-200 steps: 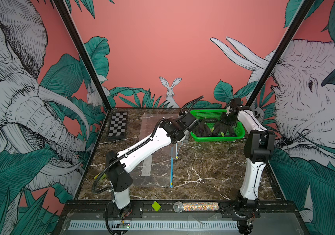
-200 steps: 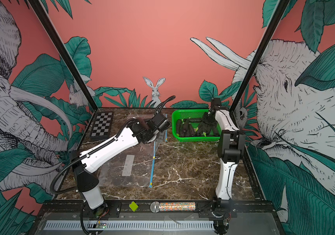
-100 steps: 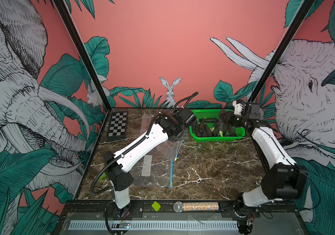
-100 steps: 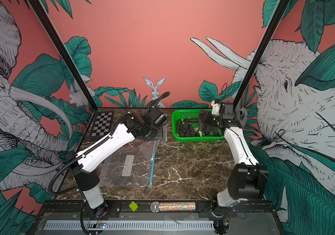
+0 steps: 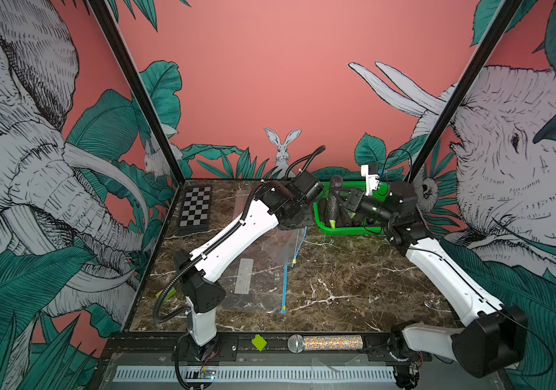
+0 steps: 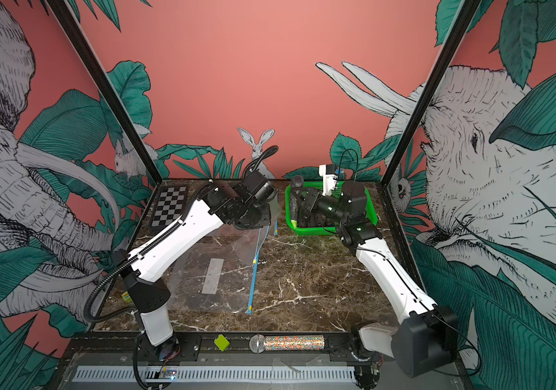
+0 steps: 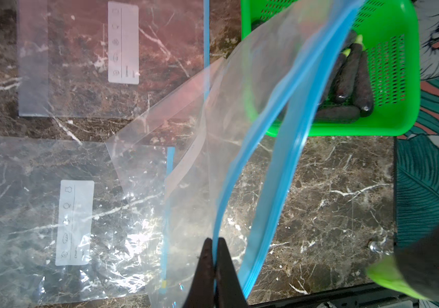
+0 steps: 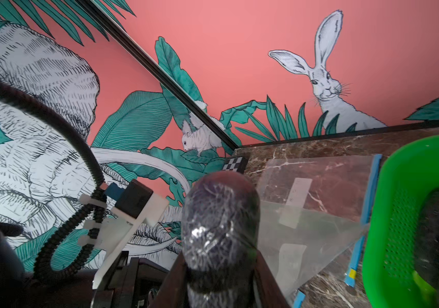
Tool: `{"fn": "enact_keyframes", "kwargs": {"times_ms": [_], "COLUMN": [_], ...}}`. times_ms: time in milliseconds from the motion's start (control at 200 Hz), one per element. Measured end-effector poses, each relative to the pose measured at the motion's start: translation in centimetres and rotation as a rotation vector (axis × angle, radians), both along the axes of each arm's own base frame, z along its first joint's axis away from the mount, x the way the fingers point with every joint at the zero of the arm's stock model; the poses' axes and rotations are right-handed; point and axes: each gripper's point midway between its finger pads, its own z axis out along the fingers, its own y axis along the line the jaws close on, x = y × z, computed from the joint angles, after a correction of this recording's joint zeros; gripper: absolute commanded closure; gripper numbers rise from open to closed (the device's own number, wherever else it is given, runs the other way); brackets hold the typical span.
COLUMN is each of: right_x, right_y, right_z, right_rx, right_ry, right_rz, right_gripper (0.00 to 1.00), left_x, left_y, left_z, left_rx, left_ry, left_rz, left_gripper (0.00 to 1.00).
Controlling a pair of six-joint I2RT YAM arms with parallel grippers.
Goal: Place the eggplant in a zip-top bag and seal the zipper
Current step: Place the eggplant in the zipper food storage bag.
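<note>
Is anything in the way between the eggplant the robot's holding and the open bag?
Nothing visible does. The right end effector holds the eggplant near the zip-top bag, whose mouth the left end effector pinches open; only bare table shows between them.

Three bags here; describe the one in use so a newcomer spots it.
Find the green basket at the table's back right. Beside it the left gripper pinches one bag by its blue zipper edge. Unlike the two flat bags, it hangs lifted, mouth open.
</note>
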Motion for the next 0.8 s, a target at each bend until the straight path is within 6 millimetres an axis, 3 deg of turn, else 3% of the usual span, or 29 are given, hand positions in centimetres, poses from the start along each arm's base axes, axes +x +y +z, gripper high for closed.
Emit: {"fn": "enact_keyframes", "kwargs": {"times_ms": [150, 260, 360, 485, 620, 800], "right_x": [0.7, 0.6, 0.4, 0.1, -0.2, 0.2], "right_y": [0.1, 0.0, 0.0, -0.1, 0.5, 2.5], "right_z": [2.2, 4.8, 7.1, 9.0, 9.5, 8.8], "right_rx": [0.044, 0.077, 0.102, 0.145, 0.177, 0.214], "right_ry": [-0.031, -0.079, -0.129, -0.168, -0.177, -0.165], "right_rz": [-0.01, -0.014, -0.012, -0.007, 0.009, 0.043], "right_gripper": [0.74, 0.74, 0.74, 0.75, 0.75, 0.75], "left_x": [1.0, 0.7, 0.6, 0.5, 0.7, 1.2], "left_y": [0.7, 1.9, 2.5, 2.4, 1.8, 0.9], "left_z": [5.1, 6.7, 6.0, 3.6, 1.7, 1.4], "left_rx": [-0.034, -0.035, -0.007, 0.038, 0.054, 0.023], "left_ry": [-0.098, -0.126, -0.106, -0.054, -0.019, -0.017], "left_rz": [0.031, 0.054, 0.072, 0.081, 0.08, 0.064], "left_gripper": [1.0, 1.0, 1.0, 1.0, 1.0, 1.0]}}
